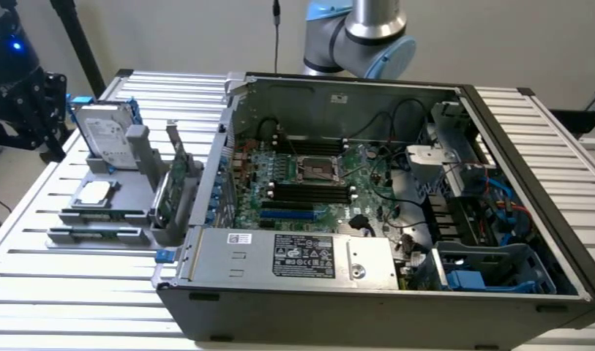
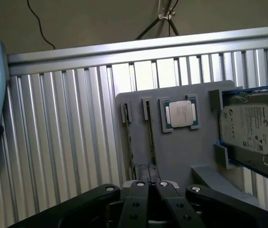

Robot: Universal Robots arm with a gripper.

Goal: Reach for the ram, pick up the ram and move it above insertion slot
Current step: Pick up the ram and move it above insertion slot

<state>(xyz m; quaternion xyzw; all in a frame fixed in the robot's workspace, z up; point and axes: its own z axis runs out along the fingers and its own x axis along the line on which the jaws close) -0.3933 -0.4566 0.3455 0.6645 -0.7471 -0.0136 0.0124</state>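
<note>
Two ram sticks stand on edge in your grey holder, just beside the CPU, on the exterior view's left of the case. Your claw hangs apart from them, fingers pressed together, holding nothing.

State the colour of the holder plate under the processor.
The holder plate is plain grey, best seen in the wrist view.
</note>
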